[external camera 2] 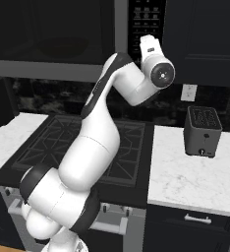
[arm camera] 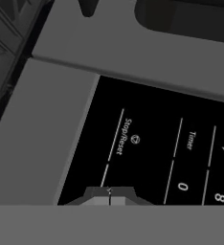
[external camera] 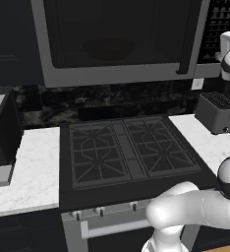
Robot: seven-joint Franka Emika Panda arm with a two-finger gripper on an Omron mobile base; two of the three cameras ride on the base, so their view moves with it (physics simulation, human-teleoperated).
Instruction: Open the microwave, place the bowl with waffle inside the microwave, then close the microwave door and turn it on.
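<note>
- the microwave (external camera: pixel 122 44), a wide grey box with a dark glass front, hangs above the stove (external camera: pixel 127 152); its black keypad strip (external camera 2: pixel 145 24) runs down its right side.
- the microwave door (external camera: pixel 112 34) sits flush with the frame, its black vertical bar handle (external camera: pixel 187 39) just left of the keypad.
- a dim rounded shape behind the dark window may be the bowl (external camera: pixel 108 48); it is too murky to be sure, and the waffle cannot be made out.
- the claw (arm camera: pixel 109 196) is clenched, its two dark tips pressed together with nothing between them, right up against the keypad in the hand view, below the "stop/reset" label (arm camera: pixel 125 136); whether it touches the panel cannot be told.
- in that view "timer" and the digits 0, 7 and 8 lie to one side.
- the white arm (external camera 2: pixel 102 128) rises from the base and bends up to the keypad, its wrist in front of the strip.
- the black stove has two grates and a row of knobs (external camera: pixel 102 211) along its front.
- white marble worktop (external camera 2: pixel 195 172) lies on both sides of the stove.
- a small dark grey slotted toaster (external camera 2: pixel 202 131) stands on the right worktop, below a wall outlet (external camera 2: pixel 188 92).
- a dark boxy object (external camera: pixel 1 128) sits on the left worktop.
</note>
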